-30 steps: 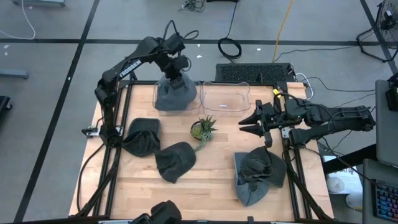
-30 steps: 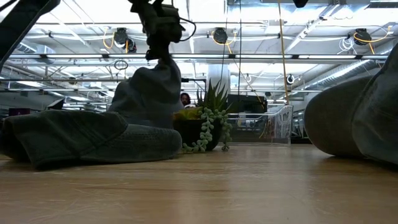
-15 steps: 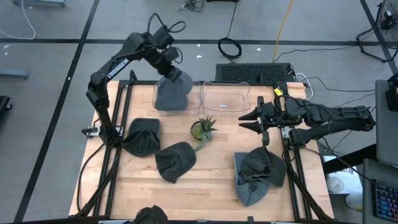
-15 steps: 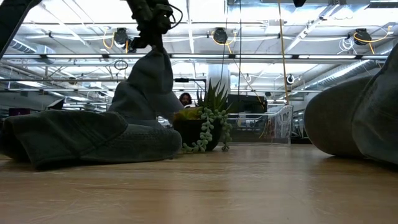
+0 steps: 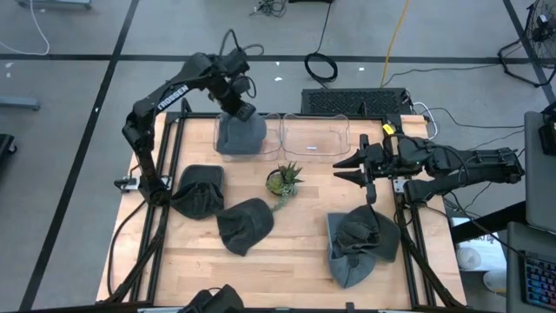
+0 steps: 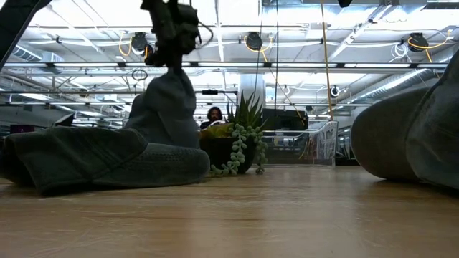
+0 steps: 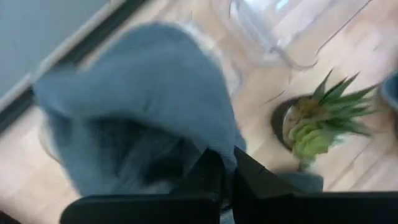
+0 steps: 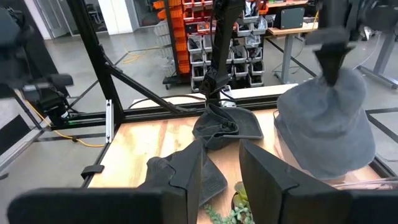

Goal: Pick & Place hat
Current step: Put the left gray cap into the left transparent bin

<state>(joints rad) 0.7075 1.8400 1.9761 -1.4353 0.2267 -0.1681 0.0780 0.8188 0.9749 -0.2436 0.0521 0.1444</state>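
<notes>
Dangling a grey hat [image 5: 240, 132] over the wooden table [image 5: 304, 248], the left claw [image 5: 236, 108] grips its crown.

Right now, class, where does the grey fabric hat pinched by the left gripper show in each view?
High view: grey fabric hat at the table's far edge, under the left gripper.
Low view: left of centre.
Left wrist view: fills the middle.
Right wrist view: right side.
Shared landmark: green potted succulent.

The wooden table [image 5: 304, 252] carries four grey hats [image 5: 244, 225], a potted plant [image 5: 283, 180] and two clear bins [image 5: 314, 136].
</notes>
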